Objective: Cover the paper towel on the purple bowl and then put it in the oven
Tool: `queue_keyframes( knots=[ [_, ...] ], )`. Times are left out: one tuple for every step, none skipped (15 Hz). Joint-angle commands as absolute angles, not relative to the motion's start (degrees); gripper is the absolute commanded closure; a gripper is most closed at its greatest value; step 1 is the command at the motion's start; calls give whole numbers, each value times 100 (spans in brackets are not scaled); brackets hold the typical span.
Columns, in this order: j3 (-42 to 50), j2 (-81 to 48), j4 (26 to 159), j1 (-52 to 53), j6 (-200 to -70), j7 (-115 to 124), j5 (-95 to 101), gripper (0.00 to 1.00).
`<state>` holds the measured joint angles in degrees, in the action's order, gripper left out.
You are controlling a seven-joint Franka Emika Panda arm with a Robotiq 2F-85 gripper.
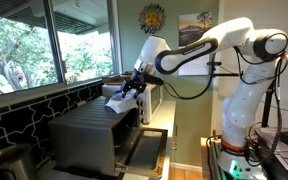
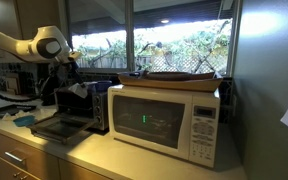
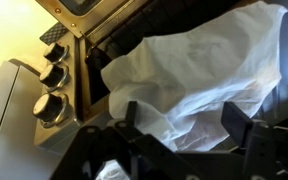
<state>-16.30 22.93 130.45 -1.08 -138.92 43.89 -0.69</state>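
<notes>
Gripper (image 3: 184, 138): wide apart, lower centre, over the towel.
Towel (image 3: 209, 65): crumpled, right, on top of the oven (image 3: 82, 55), at its front edge.
Knobs (image 3: 52, 78): left.

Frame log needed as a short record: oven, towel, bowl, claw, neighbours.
oven: boxy grey metal countertop oven, front door hinged down
towel: crumpled white paper towel, on top of the oven at its front edge, between the claw's fingers
bowl: purple bowl not visible in any view
claw: claw at the oven's top front edge; not gripping
neighbour: white microwave beside the oven
</notes>
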Motion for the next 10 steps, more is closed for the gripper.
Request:
queue_keyframes(
  knots=[
    [-1566, 2235, 12961, -26, -13636, 4433, -21, 46],
    [-1569, 2235, 12959, -36, -13574, 4439, 1, 55],
    [-1568, 2237, 12951, -46, -13483, 4443, 27, 62],
    [-1564, 2236, 12943, -48, -13420, 4447, 39, 69],
    [-1565, 2233, 12932, -56, -13349, 4454, 62, 78],
    [-1562, 2229, 12921, -55, -13293, 4453, 70, 84],
    [-1554, 2222, 12903, -48, -13235, 4448, 62, 92],
    [-1552, 2215, 12882, -47, -13183, 4450, 67, 99],
    [-1546, 2212, 12852, -45, -13158, 4448, 63, 100],
    [-1535, 2212, 12820, -33, -13123, 4437, 41, 100]
  ],
)
